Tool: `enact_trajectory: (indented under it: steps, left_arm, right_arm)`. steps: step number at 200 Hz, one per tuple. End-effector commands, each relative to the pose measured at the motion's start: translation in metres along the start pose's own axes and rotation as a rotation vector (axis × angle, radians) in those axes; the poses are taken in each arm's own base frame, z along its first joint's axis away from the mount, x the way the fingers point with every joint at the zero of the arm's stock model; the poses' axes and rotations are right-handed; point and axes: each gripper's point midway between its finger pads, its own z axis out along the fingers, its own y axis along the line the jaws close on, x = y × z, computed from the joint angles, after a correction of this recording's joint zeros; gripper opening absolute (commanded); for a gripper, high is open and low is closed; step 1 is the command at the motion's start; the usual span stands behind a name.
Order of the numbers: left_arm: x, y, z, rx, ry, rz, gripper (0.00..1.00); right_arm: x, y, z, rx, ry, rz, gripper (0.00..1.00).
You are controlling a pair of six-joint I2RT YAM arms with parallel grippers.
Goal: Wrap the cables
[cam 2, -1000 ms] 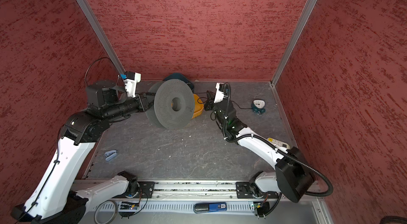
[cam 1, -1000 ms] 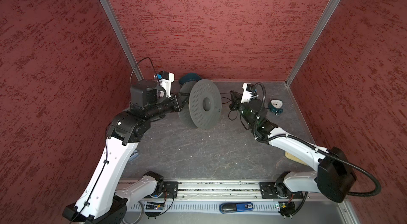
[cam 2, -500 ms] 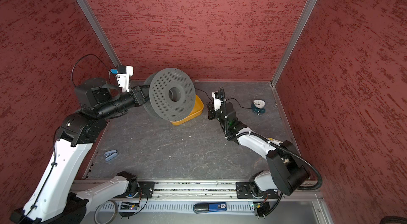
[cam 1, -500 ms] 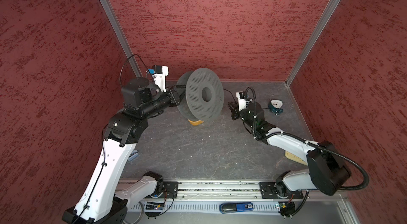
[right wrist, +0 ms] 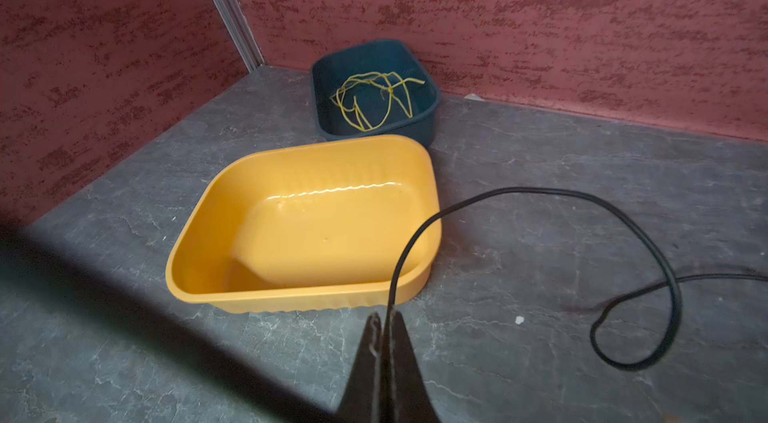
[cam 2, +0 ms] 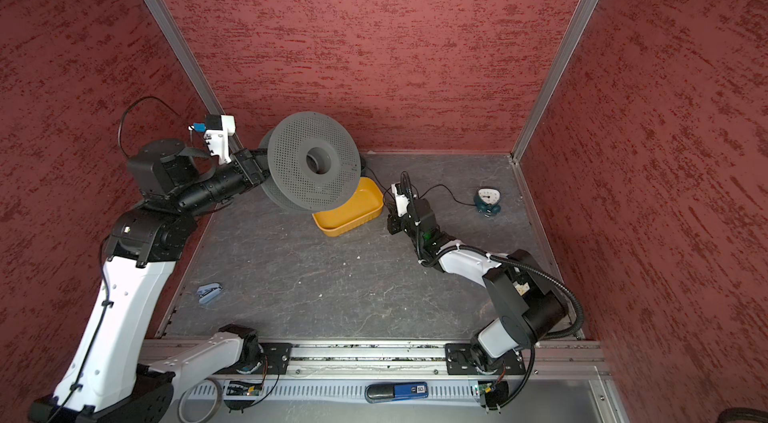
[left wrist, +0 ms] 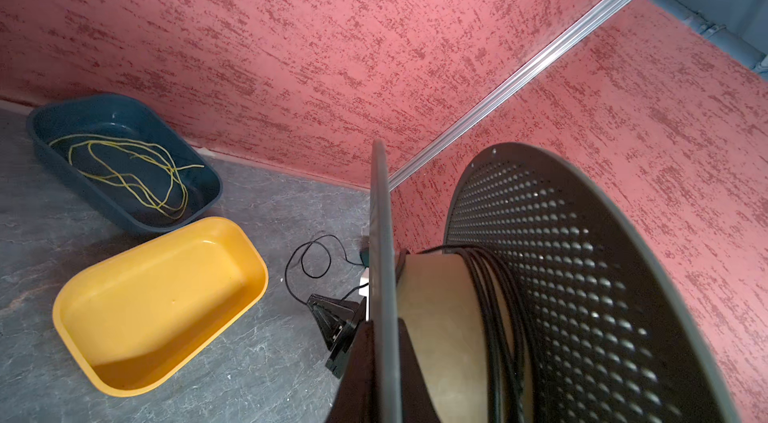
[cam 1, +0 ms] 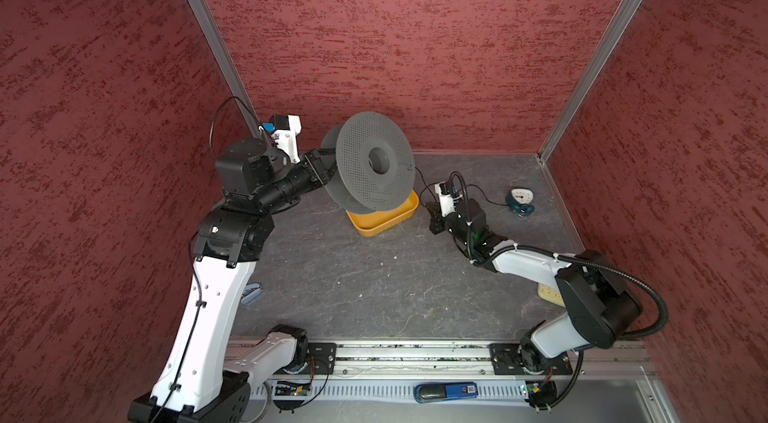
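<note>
A grey perforated spool (cam 1: 374, 167) (cam 2: 313, 167) hangs tilted above the yellow tray (cam 1: 386, 222) (cam 2: 347, 223). My left gripper (cam 1: 328, 169) (left wrist: 384, 331) is shut on the spool's near flange, one finger on each side. A few turns of the thin black cable (left wrist: 494, 317) lie wound on the tan hub. The cable's loose part (right wrist: 540, 192) (cam 1: 484, 194) loops over the floor to the right of the tray. Low beside the tray's right end, my right gripper (cam 1: 434, 223) (right wrist: 386, 319) is shut on that cable, which rises from between its fingertips.
A dark blue tray (left wrist: 199, 169) (right wrist: 430, 109) holding a yellow-green wire (left wrist: 124, 167) stands behind the yellow tray at the back wall. A small teal clock (cam 1: 519, 200) sits at the back right. A blue stapler-like thing (cam 2: 209, 293) lies at the front left.
The left arm has lifted the spool up and back, uncovering the yellow tray. The right gripper has dropped toward the floor by the tray, opened briefly and shut on the cable.
</note>
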Motion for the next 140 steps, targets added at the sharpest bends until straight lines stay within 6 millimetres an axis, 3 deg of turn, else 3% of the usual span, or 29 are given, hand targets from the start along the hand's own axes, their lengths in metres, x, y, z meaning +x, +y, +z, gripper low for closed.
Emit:
enact_trajectory:
  steps: [1,31,107,140]
  left_arm:
    - [-0.028,-0.004,0.007,0.027,-0.130,0.000,0.00]
    - [-0.039,0.029,0.019,-0.115,-0.238,0.019,0.00]
    - [-0.046,0.063,0.061,-0.347,-0.372,0.175,0.00]
    - [-0.043,0.066,0.080,-0.451,-0.406,0.298,0.00]
  right_arm:
    - [0.007,0.015,0.002,0.019,0.019,-0.040,0.00]
    - [0.020,0.038,-0.002,0.034,0.055,-0.088,0.00]
    - [0.036,0.121,-0.034,-0.081,0.087,-0.331,0.00]
    - [0.042,0.160,-0.048,-0.204,0.098,-0.421,0.00]
